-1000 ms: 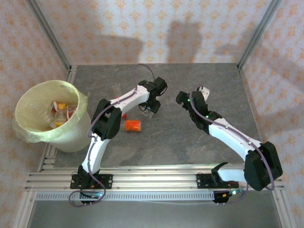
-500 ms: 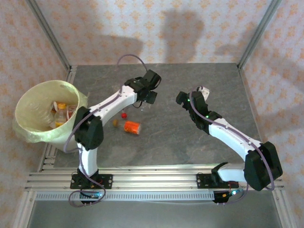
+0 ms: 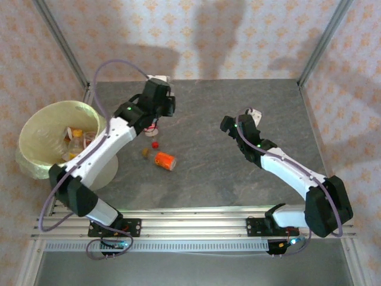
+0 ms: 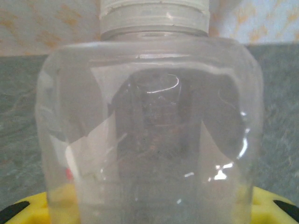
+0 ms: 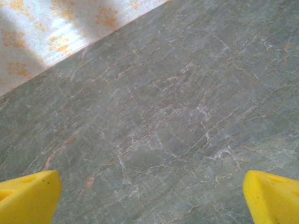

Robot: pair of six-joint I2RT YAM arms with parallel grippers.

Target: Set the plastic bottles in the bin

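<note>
At the near side of the desk, 1 orange bottle lies on its side, free of both arms; just past it sit a small brown bit and a small red bit, too small to tell what they are.

At the desk's left edge stands the bin; inside it at least 2 bottles show against the pale bag, so part of the job looks done.

Further in, on the right, the right arm reaches toward the middle of the desk; the right jaws stand wide apart with nothing between them; in the wrist view the yellow fingertips frame bare grey stone.

Furthest back, the left arm stretches to the far left part of the desk, a little beyond the bin and to its right; the left jaws are clamped on a clear bottle with a pale cap, which sits upright between the yellow tips, right against the wrist camera.

By my reading the step in hand is carrying this clear bottle to the bin; it is not yet over the opening; after that, the orange bottle is left, and so is a clear bottle with a red label, partly hidden by the left arm.
</note>
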